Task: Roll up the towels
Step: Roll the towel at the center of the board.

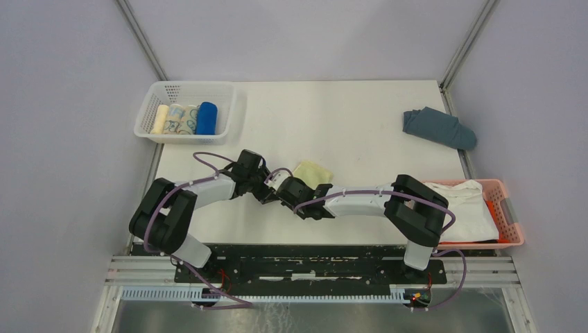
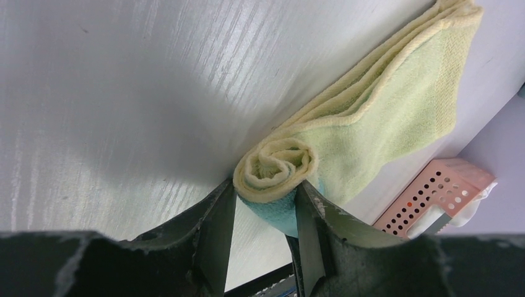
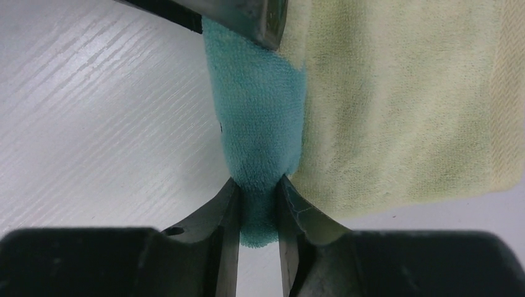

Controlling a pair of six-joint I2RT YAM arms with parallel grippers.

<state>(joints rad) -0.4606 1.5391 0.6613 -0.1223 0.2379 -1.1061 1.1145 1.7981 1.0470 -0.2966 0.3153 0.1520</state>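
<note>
White, faintly wood-grained laminate forms the table (image 1: 360, 125), which is enclosed by pale matte walls. Near its middle the yellow towel (image 2: 384, 117) is laid, a soft terry cloth folded into flat layers with a corded hem. Its near end is wound into a tight spiral, and the outside of that roll is teal. The roll is gripped at both ends. The left gripper (image 2: 265, 192) is closed on the spiral end, its dark, rough-edged fingers pressed against either side of the coil. The right gripper (image 3: 258, 193) is pinched narrowly on the opposite, teal end, the nap squeezed between the blades. The unrolled part is spread flat on the table towards the far side. At the far left a white lattice-walled plastic basket (image 1: 191, 85) is seen, in which the blue towel (image 1: 206, 118) is laid as a firm cylinder beside paler rolls (image 1: 177, 119). A slate-grey cloth (image 1: 439, 127) is folded up at the far right, and a white cloth (image 1: 468, 201) is draped in a perforated pink basket (image 1: 509, 208) at the near right.
</note>
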